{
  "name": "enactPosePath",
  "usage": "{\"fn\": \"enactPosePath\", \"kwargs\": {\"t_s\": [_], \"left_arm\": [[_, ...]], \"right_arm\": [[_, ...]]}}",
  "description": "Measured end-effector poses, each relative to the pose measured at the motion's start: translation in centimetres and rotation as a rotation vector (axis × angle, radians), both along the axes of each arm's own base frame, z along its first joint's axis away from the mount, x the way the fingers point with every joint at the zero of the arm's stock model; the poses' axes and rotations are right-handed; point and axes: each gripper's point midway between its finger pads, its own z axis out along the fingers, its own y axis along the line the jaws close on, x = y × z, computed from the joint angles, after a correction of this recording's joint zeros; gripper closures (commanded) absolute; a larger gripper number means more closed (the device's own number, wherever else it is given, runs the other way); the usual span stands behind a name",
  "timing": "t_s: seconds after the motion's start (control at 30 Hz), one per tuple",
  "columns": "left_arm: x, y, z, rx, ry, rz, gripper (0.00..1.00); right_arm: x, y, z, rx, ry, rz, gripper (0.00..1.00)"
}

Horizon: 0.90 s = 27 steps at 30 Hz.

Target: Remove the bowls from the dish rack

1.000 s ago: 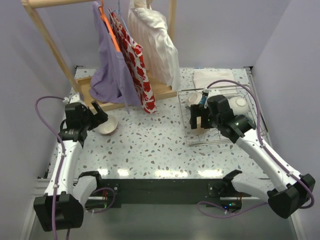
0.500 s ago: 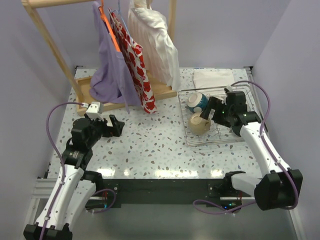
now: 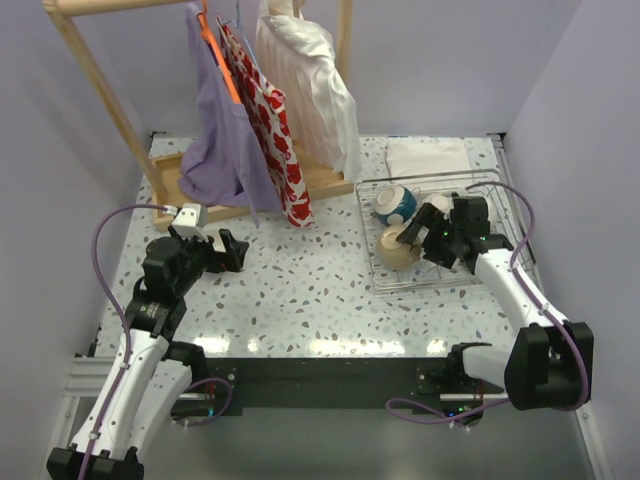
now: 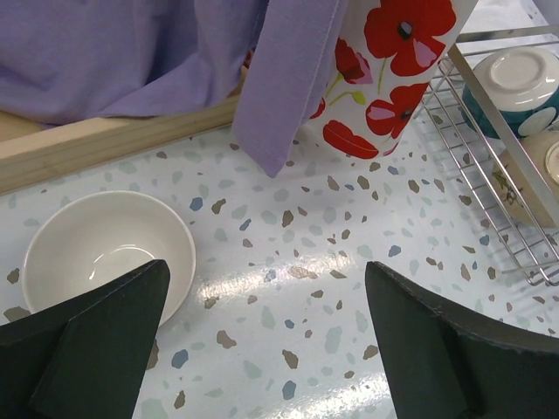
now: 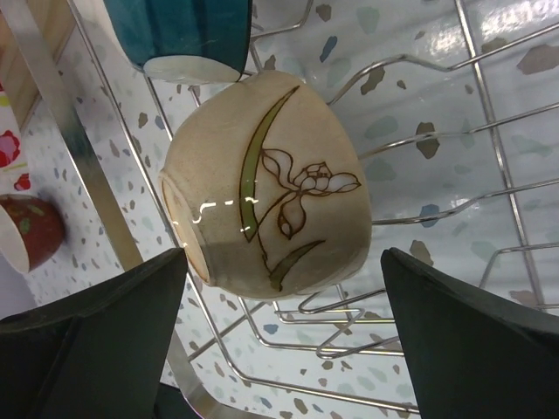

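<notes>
Top view: the left gripper hovers over the table, jaws spread wide and gripping nothing. The right gripper is inside the rack, jaws spread too, just beside a beige bowl – a teal bowl lies behind it.

Left wrist: 1 white bowl stands upright on the table, untouched.

Right wrist: the beige bowl lies on its side among the prongs, between the parted fingers – whether they touch it is unclear. A red bowl sits beyond the rim.
</notes>
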Motion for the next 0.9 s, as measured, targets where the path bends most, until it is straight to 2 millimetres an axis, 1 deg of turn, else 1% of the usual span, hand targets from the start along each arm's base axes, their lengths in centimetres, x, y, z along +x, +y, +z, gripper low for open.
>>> {"fn": "enactPosePath", "kwargs": {"t_s": [0.13, 0.33, 0.53, 0.63, 0.67, 0.77, 0.83, 0.9], "left_arm": [[0.09, 0.04, 0.11, 0.0, -0.006, 0.003, 0.0], [0.19, 0.16, 0.16, 0.002, -0.01, 0.01, 0.0], [0.23, 0.22, 0.14, 0.003, -0.009, 0.014, 0.0], [0.24, 0.26, 0.13, 0.004, -0.009, 0.017, 0.0], [0.25, 0.28, 0.13, 0.004, -0.009, 0.018, 0.0], [0.25, 0.29, 0.12, 0.005, -0.009, 0.018, 0.0], [0.25, 0.29, 0.11, 0.004, -0.008, 0.018, 0.0], [0.25, 0.3, 0.1, 0.005, -0.009, 0.018, 0.0]], "right_arm": [[0.08, 0.5, -0.71, 0.044, -0.006, -0.023, 0.01], [0.72, 0.32, -0.36, 0.042, -0.039, -0.037, 0.01], [0.78, 0.49, -0.56, 0.055, -0.046, -0.038, 0.01], [0.83, 0.6, -0.53, 0.061, -0.051, -0.034, 0.03], [0.85, 0.68, -0.49, 0.064, -0.053, -0.031, 0.06], [0.79, 0.73, -0.46, 0.067, -0.052, -0.028, 0.11], [0.72, 0.72, -0.41, 0.069, -0.052, -0.027, 0.17], [0.61, 0.7, -0.24, 0.069, -0.055, -0.026, 0.21]]}}
